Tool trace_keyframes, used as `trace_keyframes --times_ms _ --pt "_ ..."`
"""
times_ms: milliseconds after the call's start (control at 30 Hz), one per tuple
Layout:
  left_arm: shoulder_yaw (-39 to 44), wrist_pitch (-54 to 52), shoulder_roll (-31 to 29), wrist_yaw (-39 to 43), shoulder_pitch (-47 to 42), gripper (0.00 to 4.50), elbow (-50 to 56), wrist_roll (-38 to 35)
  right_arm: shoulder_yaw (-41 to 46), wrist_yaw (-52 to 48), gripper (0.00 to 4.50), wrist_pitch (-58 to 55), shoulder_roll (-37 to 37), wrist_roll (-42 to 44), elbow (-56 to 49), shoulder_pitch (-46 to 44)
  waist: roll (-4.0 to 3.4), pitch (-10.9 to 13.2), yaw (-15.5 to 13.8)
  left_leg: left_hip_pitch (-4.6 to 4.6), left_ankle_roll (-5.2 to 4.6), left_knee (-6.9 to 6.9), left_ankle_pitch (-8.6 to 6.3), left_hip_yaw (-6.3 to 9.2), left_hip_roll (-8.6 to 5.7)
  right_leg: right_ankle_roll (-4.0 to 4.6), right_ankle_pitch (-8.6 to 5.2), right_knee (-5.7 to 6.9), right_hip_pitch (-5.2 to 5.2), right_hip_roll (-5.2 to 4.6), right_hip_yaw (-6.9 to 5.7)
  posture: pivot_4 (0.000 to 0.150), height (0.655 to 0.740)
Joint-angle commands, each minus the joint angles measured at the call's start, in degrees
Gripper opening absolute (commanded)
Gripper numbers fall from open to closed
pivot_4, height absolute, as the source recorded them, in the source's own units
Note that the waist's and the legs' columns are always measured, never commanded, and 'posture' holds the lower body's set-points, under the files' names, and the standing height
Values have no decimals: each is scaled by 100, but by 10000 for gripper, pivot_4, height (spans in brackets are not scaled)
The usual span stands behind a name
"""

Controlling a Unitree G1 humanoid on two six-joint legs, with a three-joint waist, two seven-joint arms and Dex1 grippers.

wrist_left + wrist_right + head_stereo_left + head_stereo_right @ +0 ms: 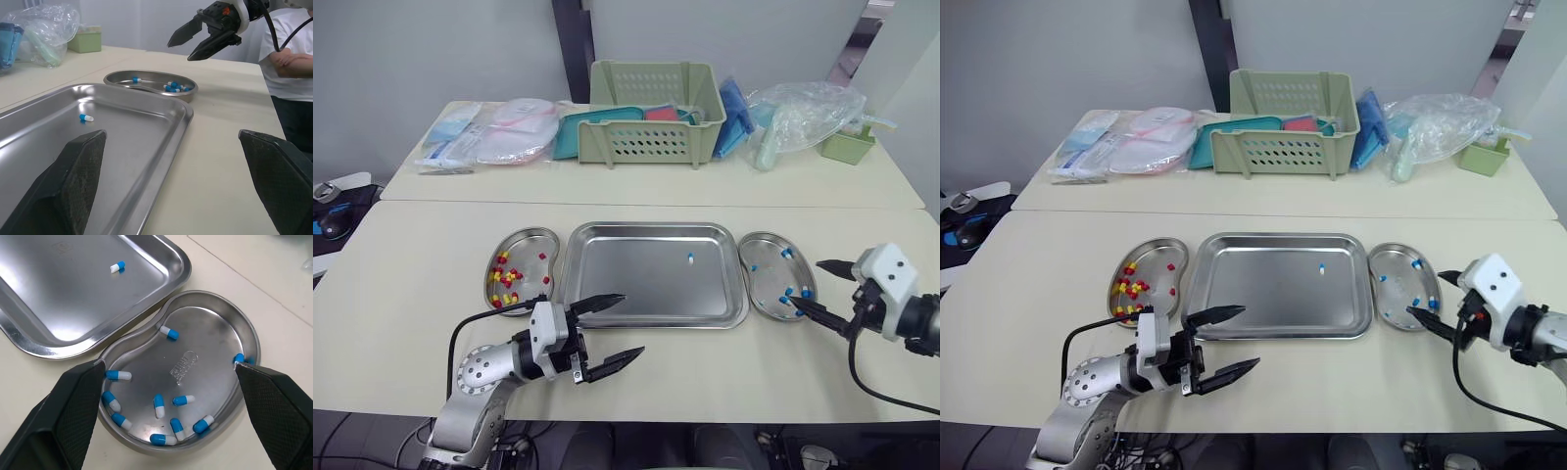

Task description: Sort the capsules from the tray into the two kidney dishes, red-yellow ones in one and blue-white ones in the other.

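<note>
The steel tray (pixel 636 304) lies mid-table with one blue-white capsule (pixel 690 258) in its far right part, seen also as capsule (pixel 117 267) and capsule (pixel 86 117). To its left, a kidney dish (pixel 530 242) holds several red-yellow capsules (pixel 503 282). On the right, another kidney dish (pixel 766 245) holds several blue-white capsules (pixel 164 406). My left gripper (pixel 613 333) is open and empty, near the tray's front left corner. My right gripper (pixel 822 287) is open and empty, just right of the right dish and above its near end.
A second table behind carries a green basket (pixel 656 113), plastic bags (pixel 803 113), packaged supplies (pixel 499 132) and a small green box (pixel 847 147). A person (pixel 288 58) in a white shirt stands beyond the table's right side.
</note>
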State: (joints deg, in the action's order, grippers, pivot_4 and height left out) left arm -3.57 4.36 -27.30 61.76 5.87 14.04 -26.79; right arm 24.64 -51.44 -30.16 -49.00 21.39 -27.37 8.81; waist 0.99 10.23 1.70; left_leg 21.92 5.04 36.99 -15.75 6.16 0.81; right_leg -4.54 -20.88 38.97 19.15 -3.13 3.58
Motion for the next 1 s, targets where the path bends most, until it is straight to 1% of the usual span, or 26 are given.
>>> trace_keyframes --times_ms 33,133,233,333,400,467,600,700,800,867,1000 --pt "78 138 23 -41 -20 45000 79 -38 443 -244 44579 710 5 -43 -5 279 0 0 2 -1 0 0 0 0 0 0 0 0 0 0 0 1500 7400" --pt "400 -111 -78 -376 28 45000 228 -116 650 -356 44579 872 29 87 24 495 0 0 7 -2 0 0 0 -1 0 0 0 0 -2 0 1 1500 7400" --pt "1070 -451 -279 -830 187 45000 479 -353 912 -453 44579 961 102 247 -48 730 1 0 12 -3 0 -1 0 2 2 0 0 2 -2 1 0 1500 7400" --pt "1708 -661 -437 -1164 339 45000 501 -511 1044 -603 44579 1169 138 279 -66 951 1 0 10 -3 0 -2 0 0 2 0 0 0 -3 0 1 1500 7400" --pt "2375 -922 -575 -1494 457 45000 253 -659 1118 -729 44579 1383 156 267 2 1105 1 0 7 -3 0 -1 0 0 1 0 0 -1 -4 0 1 1500 7400" --pt "3157 -1128 -745 -1785 587 45000 -225 -760 1247 -853 44579 1615 200 278 173 1262 0 0 17 -6 0 -2 0 2 2 0 0 0 -4 1 -1 1500 7400" --pt "4080 -1156 -1083 -1775 822 45000 -1167 -753 1541 -1029 44579 1862 204 272 584 1555 4 2 14 -7 -1 -3 -1 -3 0 0 -1 -1 -3 0 2 1500 7400" --pt "4427 -1113 -1233 -1709 947 45000 -1813 -668 1689 -1128 44579 2015 214 228 854 1785 6 2 13 -7 -1 -4 -1 -3 0 0 -1 -2 -4 -1 2 1500 7400" --pt "4529 -933 -1321 -1502 1288 45000 -2407 -429 1815 -1159 44579 2193 291 143 1100 2069 7 2 13 -8 -1 -6 -1 -3 1 0 -1 -2 -4 -1 1 1500 7400" --pt "4608 -889 -1292 -1453 1554 45000 -2670 -352 1888 -1191 44579 2294 363 117 1229 2289 8 2 14 -7 0 -8 -1 -4 1 1 -1 -3 -2 -1 2 1500 7400" --pt "4675 -681 -1297 -1389 1775 45000 -2962 -262 1956 -1267 44579 2511 375 85 1433 2486 13 2 14 -10 0 -11 -1 -6 3 1 -1 -3 -4 -1 3 1500 7400"
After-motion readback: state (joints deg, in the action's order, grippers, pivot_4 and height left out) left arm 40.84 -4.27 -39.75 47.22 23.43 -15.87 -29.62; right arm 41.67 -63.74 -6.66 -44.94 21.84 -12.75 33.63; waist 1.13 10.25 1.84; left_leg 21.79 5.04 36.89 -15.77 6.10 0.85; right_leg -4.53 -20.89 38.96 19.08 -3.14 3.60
